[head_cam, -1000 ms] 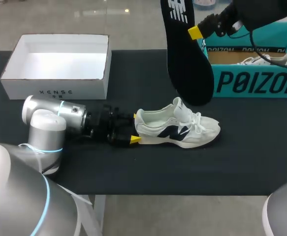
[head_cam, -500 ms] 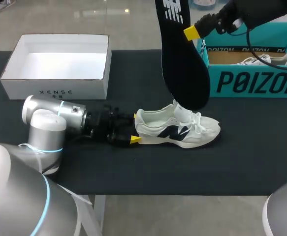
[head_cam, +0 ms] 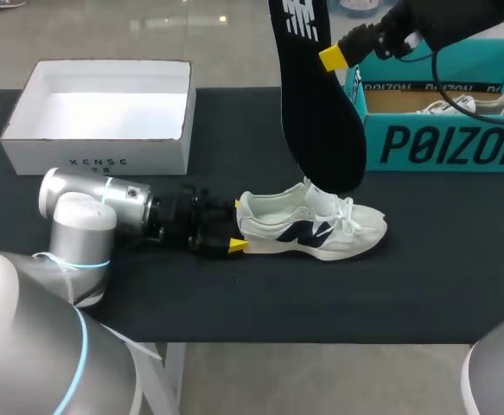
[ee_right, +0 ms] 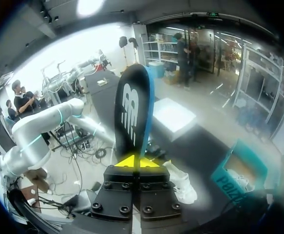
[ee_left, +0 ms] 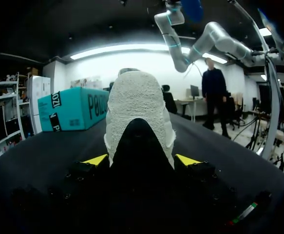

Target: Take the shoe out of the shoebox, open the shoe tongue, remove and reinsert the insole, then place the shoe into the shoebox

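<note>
A white sneaker with a navy logo (head_cam: 316,229) lies on its sole on the black table, toe pointing right. My left gripper (head_cam: 237,226) lies flat at its heel, shut on it. In the left wrist view the heel (ee_left: 139,112) sits between the two yellow tips of the left gripper (ee_left: 142,160), touching both. My right gripper (head_cam: 334,56) is shut on the edge of a black insole (head_cam: 316,104). The insole hangs upright, its lower end high above the sneaker. The right wrist view shows the right gripper (ee_right: 132,162) pinching the insole (ee_right: 132,109), with the sneaker (ee_right: 183,183) below.
A teal shoebox (head_cam: 446,143) stands open at the right back with another white shoe (head_cam: 459,105) inside. An open white box (head_cam: 105,143) sits at the left back. Bare black table lies in front of the sneaker.
The right gripper has carried the insole a little to the left, its lower end still high above the sneaker. The left arm and sneaker have stayed put.
</note>
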You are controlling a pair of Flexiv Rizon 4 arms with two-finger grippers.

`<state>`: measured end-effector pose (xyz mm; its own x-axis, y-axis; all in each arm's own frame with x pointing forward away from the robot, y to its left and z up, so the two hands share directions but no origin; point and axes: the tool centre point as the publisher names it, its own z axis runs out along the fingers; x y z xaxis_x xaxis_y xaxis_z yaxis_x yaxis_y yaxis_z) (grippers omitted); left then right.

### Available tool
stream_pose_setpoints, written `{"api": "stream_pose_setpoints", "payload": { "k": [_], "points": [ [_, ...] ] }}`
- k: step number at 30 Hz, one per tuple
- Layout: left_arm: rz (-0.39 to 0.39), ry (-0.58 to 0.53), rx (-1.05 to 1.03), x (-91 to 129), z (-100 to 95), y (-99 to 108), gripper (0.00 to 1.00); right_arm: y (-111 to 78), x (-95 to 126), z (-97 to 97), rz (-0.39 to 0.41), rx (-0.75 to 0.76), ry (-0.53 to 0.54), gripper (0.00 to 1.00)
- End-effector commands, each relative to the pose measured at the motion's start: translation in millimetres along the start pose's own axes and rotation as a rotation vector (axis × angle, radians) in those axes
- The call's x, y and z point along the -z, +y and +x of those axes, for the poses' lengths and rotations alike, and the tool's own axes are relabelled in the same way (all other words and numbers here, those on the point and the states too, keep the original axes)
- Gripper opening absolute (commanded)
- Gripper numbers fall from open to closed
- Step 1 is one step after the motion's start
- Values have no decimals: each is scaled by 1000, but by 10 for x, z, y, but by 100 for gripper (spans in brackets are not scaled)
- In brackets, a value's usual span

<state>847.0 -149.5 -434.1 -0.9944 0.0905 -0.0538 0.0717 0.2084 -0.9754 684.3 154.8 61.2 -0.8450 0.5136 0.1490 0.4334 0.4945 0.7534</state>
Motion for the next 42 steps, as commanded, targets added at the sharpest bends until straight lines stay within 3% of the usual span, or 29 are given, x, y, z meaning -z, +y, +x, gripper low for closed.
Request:
{"api": "stream_pose_setpoints", "payload": {
  "k": [1, 16, 18, 20, 23, 32, 42],
  "points": [
    [-50, -16, -18, 51, -13, -74, 100, 28, -13, -4, 5, 0, 2, 0],
    [-174, 28, -50, 248, 44, -141, 100, 28, -13, -4, 5, 0, 2, 0],
    [-251, 56, -61, 310, 61, -167, 100, 28, -13, -4, 5, 0, 2, 0],
    [-386, 105, -88, 417, 74, -218, 100, 28, -13, -4, 5, 0, 2, 0],
    [-498, 122, -112, 574, 54, -345, 100, 28, -13, -4, 5, 0, 2, 0],
    [-758, 248, -170, 791, 12, -882, 100, 28, -13, -4, 5, 0, 2, 0],
    [-977, 342, -100, 731, -20, -1039, 100, 28, -13, -4, 5, 0, 2, 0]
  ]
}}
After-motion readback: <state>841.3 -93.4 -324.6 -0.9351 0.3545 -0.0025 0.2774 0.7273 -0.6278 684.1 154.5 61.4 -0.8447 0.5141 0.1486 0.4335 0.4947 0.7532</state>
